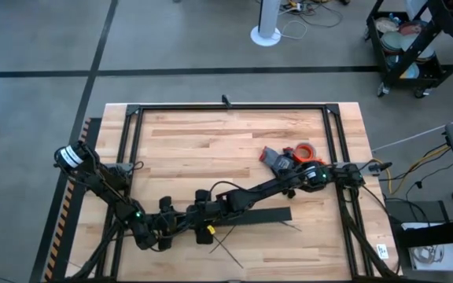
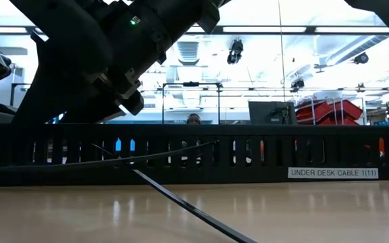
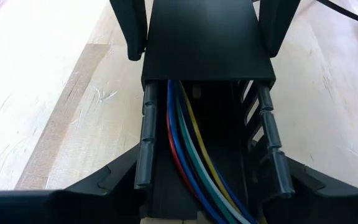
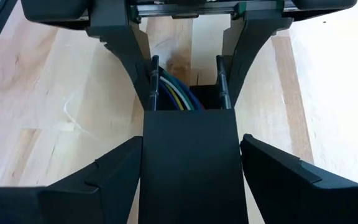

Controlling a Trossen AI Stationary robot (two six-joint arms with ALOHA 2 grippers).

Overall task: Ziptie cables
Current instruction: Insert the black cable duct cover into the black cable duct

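You see the cables (image 3: 194, 168) as a bundle of thin coloured wires, blue, red, pale green, white and yellow, lying side by side along the floor of the long black slotted duct (image 1: 262, 215), which rests on the wooden bench (image 1: 211, 141) near its front edge. In the right wrist view the same wires (image 4: 176, 96) show at the mouth of the duct's closed lid section, between the comb-toothed side walls. Your left tool (image 3: 207, 186) sits at the left end of the duct with its fingers spread wide, one on each outer side of the channel; the fingers stand just beside the walls, and you cannot tell whether they press on them. Your right tool (image 4: 191, 174) faces it from the other side, astride the lidded part of the duct, fingers likewise apart on either side of the lid, with the duct between them. In the high view both tools meet over the duct's left end, the left tool (image 1: 163, 222) and the right tool (image 1: 203, 212) close together. The zipties (image 1: 228, 245) lie as thin dark strips on the bench just in front of the duct, crossing one another; one ziptie (image 2: 181, 202) shows in the low view slanting across the bench top before the duct's slotted wall, which carries a white label (image 2: 333, 173) reading UNDER DESK CABLE. Rolls of tape (image 1: 301, 151) sit near the right arm's base.
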